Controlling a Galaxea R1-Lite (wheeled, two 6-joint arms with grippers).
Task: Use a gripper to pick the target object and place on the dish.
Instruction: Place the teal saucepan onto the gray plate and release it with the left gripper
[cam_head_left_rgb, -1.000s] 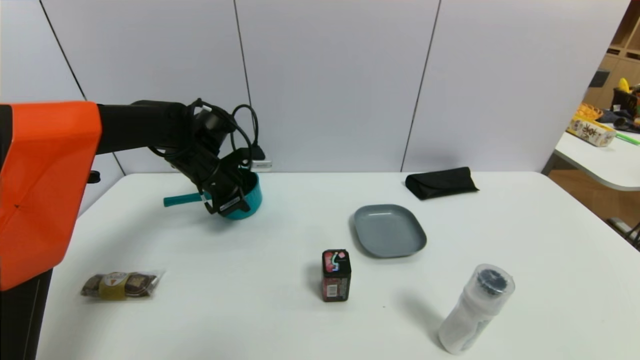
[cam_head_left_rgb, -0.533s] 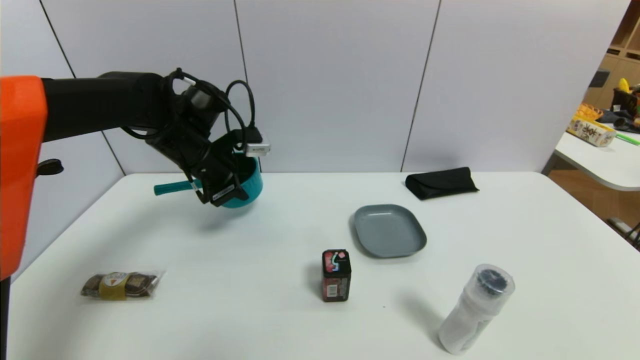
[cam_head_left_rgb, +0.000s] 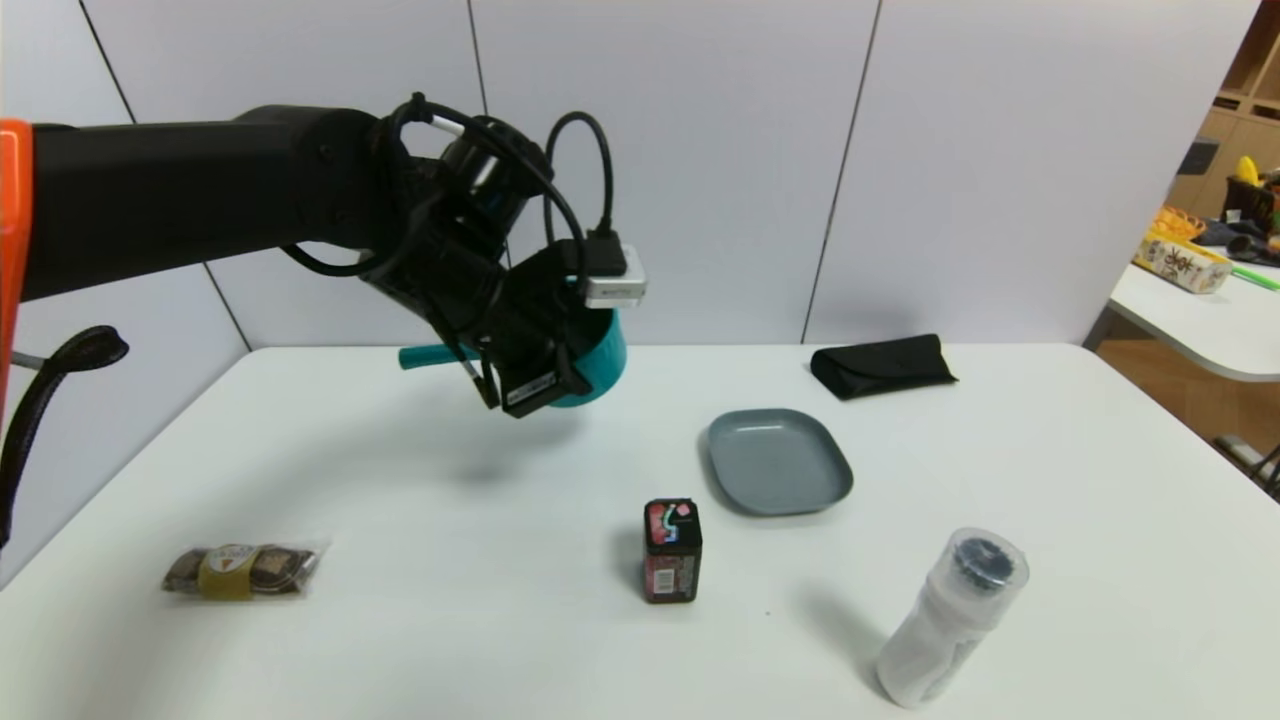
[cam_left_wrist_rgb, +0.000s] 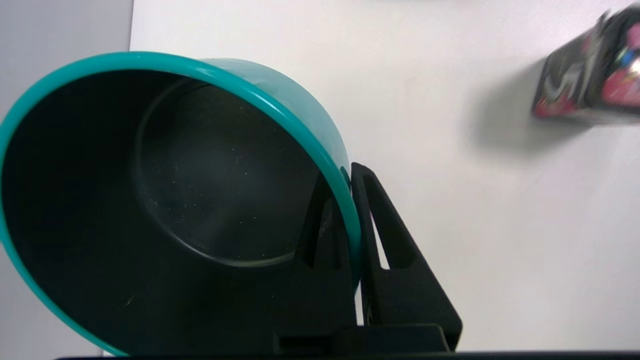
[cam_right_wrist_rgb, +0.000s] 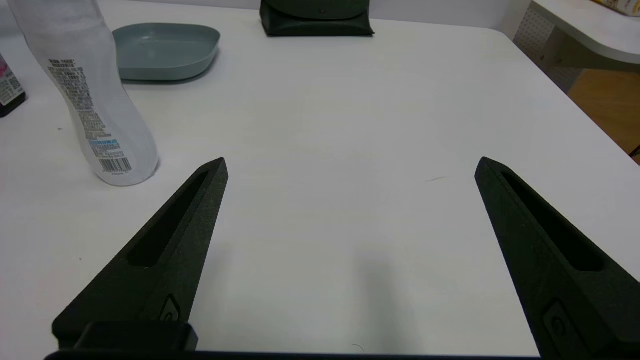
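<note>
A black-and-red box (cam_head_left_rgb: 672, 550) stands upright mid-table, a translucent white bottle (cam_head_left_rgb: 950, 618) near it. Black folded pouch (cam_head_left_rgb: 882, 365) at the back; wrapped snack packet (cam_head_left_rgb: 240, 570) lies well apart.

You see a teal saucepan (cam_head_left_rgb: 598, 362) with a dark inside, a grey-blue dish (cam_head_left_rgb: 779, 461), a black-and-red box (cam_head_left_rgb: 672, 551), a black pouch (cam_head_left_rgb: 881, 365), and a white tabletop (cam_head_left_rgb: 1050, 480).

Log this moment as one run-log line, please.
phase: carry | left gripper: shut on saucepan rim, held above table | dish: bare | right gripper: open, idle above table
</note>
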